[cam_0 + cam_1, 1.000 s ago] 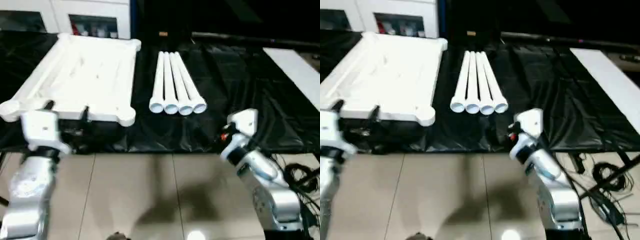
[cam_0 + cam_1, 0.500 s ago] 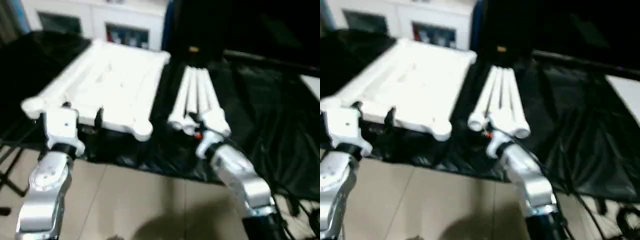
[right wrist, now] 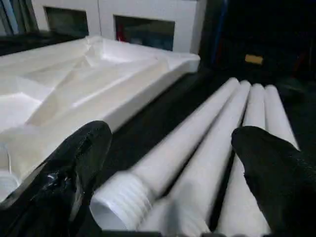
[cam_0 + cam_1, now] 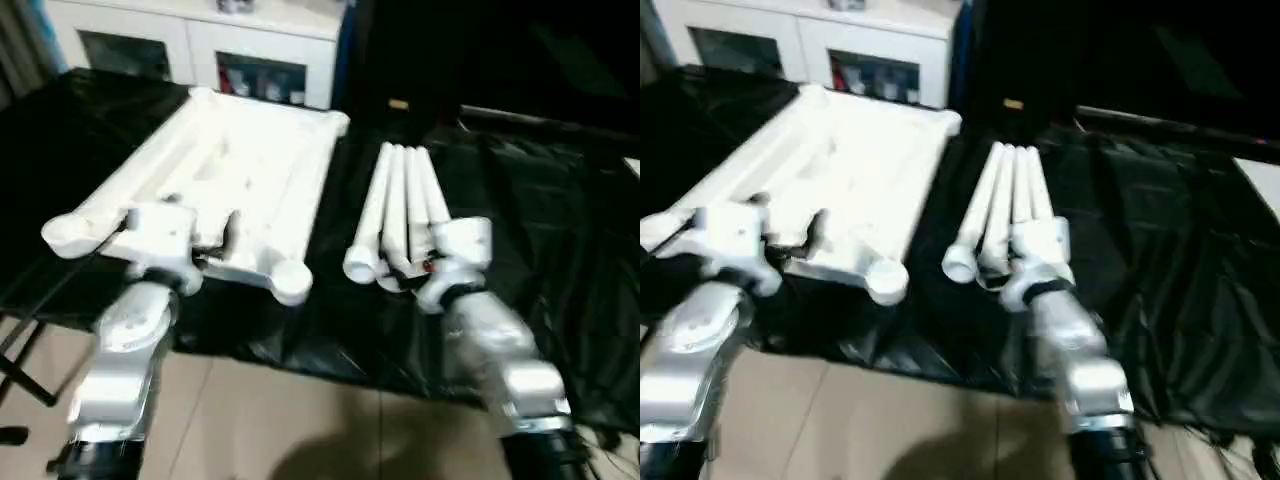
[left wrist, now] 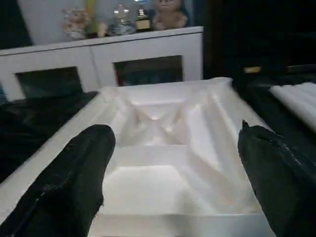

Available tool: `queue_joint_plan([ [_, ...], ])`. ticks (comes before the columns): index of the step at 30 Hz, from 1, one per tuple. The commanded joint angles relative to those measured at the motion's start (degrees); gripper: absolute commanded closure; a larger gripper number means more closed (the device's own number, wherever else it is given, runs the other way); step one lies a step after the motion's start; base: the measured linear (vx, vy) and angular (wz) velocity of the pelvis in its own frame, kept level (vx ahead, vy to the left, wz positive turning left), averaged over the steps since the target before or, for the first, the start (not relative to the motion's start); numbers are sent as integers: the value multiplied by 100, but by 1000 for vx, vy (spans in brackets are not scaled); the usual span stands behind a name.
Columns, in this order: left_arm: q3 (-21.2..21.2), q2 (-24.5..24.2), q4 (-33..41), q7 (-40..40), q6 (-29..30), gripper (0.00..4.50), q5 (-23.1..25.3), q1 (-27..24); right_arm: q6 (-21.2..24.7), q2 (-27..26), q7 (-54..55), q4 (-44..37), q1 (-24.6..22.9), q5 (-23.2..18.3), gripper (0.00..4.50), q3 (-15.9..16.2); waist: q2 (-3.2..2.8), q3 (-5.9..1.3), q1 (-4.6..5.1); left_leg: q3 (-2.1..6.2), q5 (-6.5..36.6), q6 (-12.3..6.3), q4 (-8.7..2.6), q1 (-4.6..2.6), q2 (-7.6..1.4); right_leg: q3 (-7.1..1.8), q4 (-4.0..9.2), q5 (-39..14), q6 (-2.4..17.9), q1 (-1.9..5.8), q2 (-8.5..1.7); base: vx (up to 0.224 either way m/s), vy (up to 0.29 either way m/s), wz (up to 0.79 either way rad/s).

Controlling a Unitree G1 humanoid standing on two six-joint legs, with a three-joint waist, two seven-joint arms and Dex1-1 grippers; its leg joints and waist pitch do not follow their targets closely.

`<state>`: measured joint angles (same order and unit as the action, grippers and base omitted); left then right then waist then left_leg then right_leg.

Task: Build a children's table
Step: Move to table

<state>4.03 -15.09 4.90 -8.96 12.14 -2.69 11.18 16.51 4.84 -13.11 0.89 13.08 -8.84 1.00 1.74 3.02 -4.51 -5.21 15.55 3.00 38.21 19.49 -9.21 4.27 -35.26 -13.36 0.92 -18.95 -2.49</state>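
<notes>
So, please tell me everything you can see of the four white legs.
The legs are four long white tubes, plastic by the look, lying side by side and touching on the black sheet, right of the tabletop. Their open near ends face the robot; one shows a threaded collar. The right gripper is at those ends, its fingers wide open, holding none.

Your left silver forearm (image 4: 125, 350) rises from lower left; left gripper (image 5: 173, 173) at frame's left, black fingers (image 5: 69, 182) spread wide. Right silver forearm (image 4: 495, 350) lower right; right gripper (image 3: 173, 168) centre-right, fingers (image 3: 271, 173) equally wide, nothing gripped.
</notes>
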Motion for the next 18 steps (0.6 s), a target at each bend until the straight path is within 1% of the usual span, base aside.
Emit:
queue_joint_plan([
  [1, -13, 37, -179, -10, -32, 3, 36, 84, -62, 12, 51, 18, 92, 21, 3, 73, -278, -425, 287, 442, -60, -602, -843, -588, -568, 57, -120, -900, 981, -212, -71, 121, 54, 3],
  [2, -16, 44, -222, -18, -39, 3, 35, 120, -71, 5, 70, 44, 114, 17, 3, 63, -277, -315, 328, 543, 910, -1000, -964, -698, -738, -2, -288, -723, 694, -394, -173, 136, 24, 7],
  [3, -8, 37, -279, -44, -51, 3, 21, 156, -75, -17, 92, 60, 136, 35, 3, 62, -235, -289, 346, 565, 989, -1474, -985, -692, -726, -21, -356, -440, 488, -457, -245, 90, 3, 8],
  [4, -9, 38, -286, -47, -52, 3, 19, 161, -74, -18, 93, 60, 139, 38, 3, 60, -176, -260, 342, 473, 989, -1650, -955, -685, -663, -56, -272, -313, 489, -471, -295, 90, 3, 8],
  [5, -14, 22, -349, -63, -80, 3, 3, 200, -86, -48, 123, 72, 153, 58, 3, 34, 14, -258, 331, 168, 1000, -1693, -839, -476, -318, -237, 130, -64, 757, -190, -487, 82, -36, 10],
  [6, -16, 9, -389, -71, -102, 3, -8, 222, -98, -72, 147, 83, 160, 69, 3, 15, 136, -326, 141, -163, 528, -1461, -436, 21, 148, -641, 447, -376, 1294, 459, -750, 90, -51, 7],
  [7, -35, 7, -414, -76, -118, 3, -5, 252, -113, -77, 158, 98, 167, 66, 3, -21, 161, -378, -26, -133, 48, -1150, -117, 264, 75, -876, 661, -969, 1756, 758, -1074, 90, -51, 7],
  [8, -35, 1, -437, -90, -131, 3, -8, 271, -125, -92, 170, 108, 170, 61, 3, -34, 158, -405, -95, -89, -164, -978, 0, 412, 59, -902, 642, -982, 1865, 893, -1086, 95, -37, 2],
  [9, -35, 0, -478, -109, -140, 3, -5, 305, -144, -104, 191, 125, 174, 50, 3, -54, 37, -428, -161, -36, -507, -716, -25, 529, -57, -837, 561, -395, 2034, 879, -1034, 87, -17, -1],
  [10, -29, 3, -540, -128, -159, 3, 8, 344, -168, -112, 222, 155, 183, 45, 3, -60, -72, -407, -143, -23, -735, -639, -195, 537, -109, -657, 483, -156, 1984, 813, -867, 135, -15, -3],
  [11, -23, 5, -589, -140, -176, 3, 18, 368, -185, -119, 245, 179, 188, 44, 3, -57, -296, -383, 67, 66, -970, -771, -738, 28, -301, -73, 167, -127, 1314, 357, -166, 89, 3, -3],
  [12, -28, 11, -595, -137, -176, 3, 24, 375, -186, -113, 243, 182, 190, 38, 3, -61, -315, -429, 175, 256, -1046, -1105, -753, -318, -436, 3, -14, -149, 1121, 126, -95, 131, -6, 3],
  [13, -37, 20, -606, -133, -177, 3, 35, 387, -189, -103, 241, 189, 193, 29, 3, -68, -362, -452, 291, 610, -943, -1979, -735, -838, -712, 3, -325, -548, 766, -421, -173, 82, -9, 5],
  [14, -61, 4, -636, -167, -166, 3, 50, 434, -176, -114, 263, 172, 204, 23, 3, -60, -339, -455, 299, 710, -1066, -2618, -723, -886, -844, -79, -492, -535, 355, -583, -295, 132, -16, 8],
  [15, -37, -19, -683, -212, -174, 3, 23, 462, -168, -151, 287, 157, 211, 25, 3, -39, -301, -448, 297, 673, -1224, -2796, -695, -853, -826, -158, -479, -360, 218, -646, -352, 85, -29, 7],
  [16, -25, -29, -702, -230, -179, 3, 11, 472, -165, -168, 297, 151, 213, 28, 3, -31, -235, -399, 279, 546, -1331, -2819, -651, -731, -713, -241, -364, -82, 249, -635, -432, 85, -29, 7],
  [17, -9, -54, -776, -282, -223, 3, -33, 493, -156, -198, 295, 118, 203, 31, 3, -9, 23, -418, 192, 74, -1451, -2302, -344, -216, -104, -507, 83, 1092, 499, -163, -649, 64, -59, 11],
  [18, -24, -90, -867, -366, -289, 3, -88, 498, -142, -223, 260, 74, 173, 26, 3, 5, 149, -491, 26, -59, -1197, -1762, -90, 349, 291, -900, 113, 2562, 813, 458, -855, 64, -74, 14],
])
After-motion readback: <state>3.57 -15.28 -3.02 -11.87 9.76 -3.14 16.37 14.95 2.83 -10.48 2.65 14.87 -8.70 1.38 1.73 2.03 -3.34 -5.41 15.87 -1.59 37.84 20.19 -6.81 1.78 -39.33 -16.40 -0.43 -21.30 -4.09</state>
